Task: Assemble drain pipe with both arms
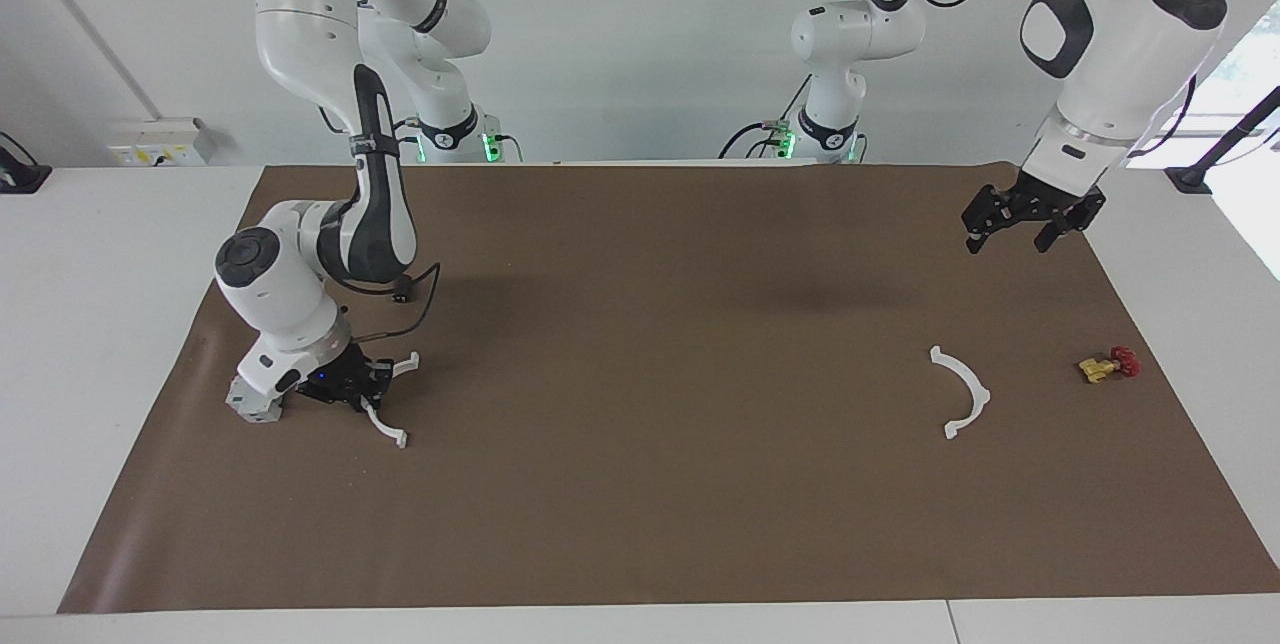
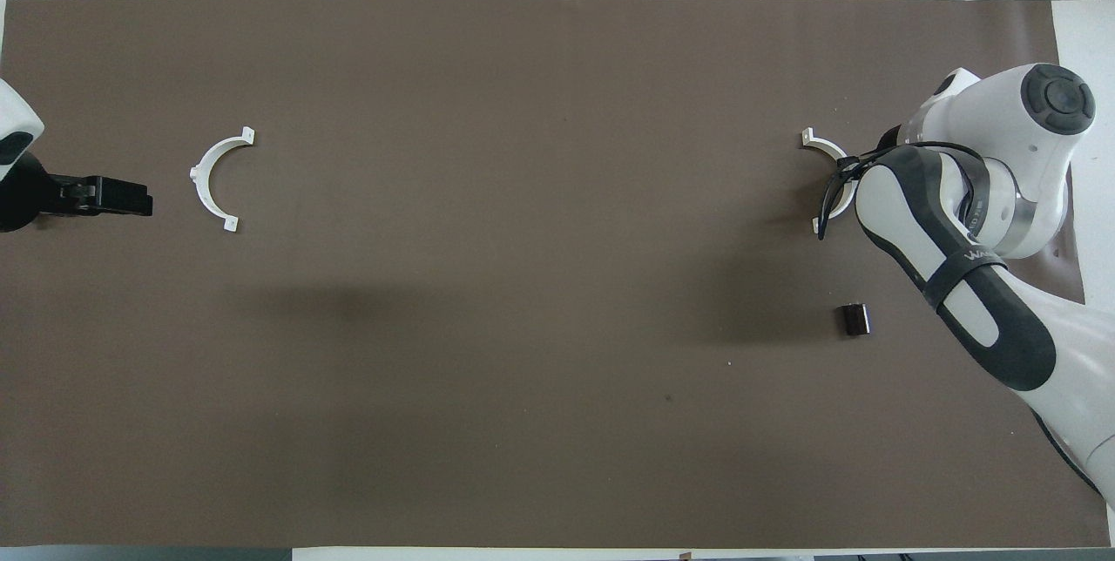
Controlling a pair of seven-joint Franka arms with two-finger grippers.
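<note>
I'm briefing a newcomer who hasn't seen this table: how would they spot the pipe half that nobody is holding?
Start at the brown mat and go to the left arm's end, where the left end effector hangs open in the air. On the mat lies a thin white half ring with small end tabs. Beside it sits a yellow valve with a red knob; the other half ring is gripped by the right end effector.

We can read only one bit of writing. On the right arm (image 2: 958, 282), a black strap (image 2: 969, 262) goes around the grey and white part, and it has small white letters on it. They seem to start with "WA", but the rest is too small for us to read. In the overhead view that strap sits at about three o'clock. We find no other words or numbers.
</note>
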